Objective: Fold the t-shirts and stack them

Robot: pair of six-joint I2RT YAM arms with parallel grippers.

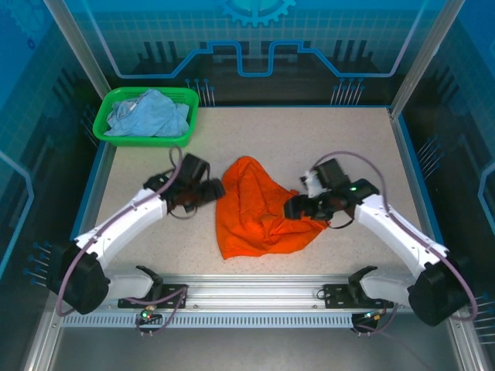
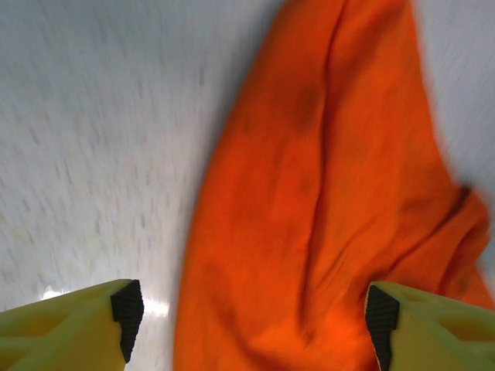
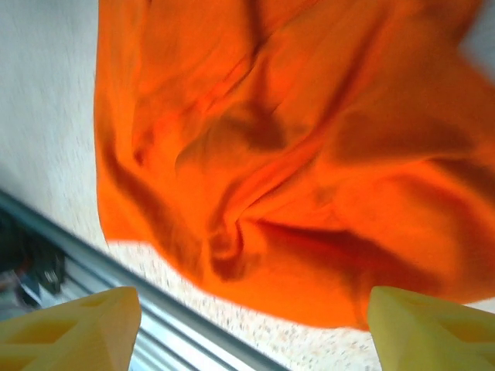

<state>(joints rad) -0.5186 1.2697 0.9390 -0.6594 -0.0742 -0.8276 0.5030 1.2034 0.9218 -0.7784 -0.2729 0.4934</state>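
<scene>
orange t-shirt (image 1: 259, 212) lies crumpled on table (image 1: 356, 147); left gripper (image 1: 216, 189) and right gripper (image 1: 293, 207) both released, empty

This was a robotics lab test cell, not a home or a shop. The speckled desk (image 1: 255, 139) sat boxed in by blue see-through panels (image 1: 155, 39) printed with a gear (image 1: 257, 9) and circuit-like lines, and these were held in bare metal posts (image 1: 77, 42). Two white robot arms, left (image 1: 116, 228) and right (image 1: 402, 236), stood bolted side by side on a slotted metal rail (image 1: 255, 292) that ran along the desk's near edge.
</scene>
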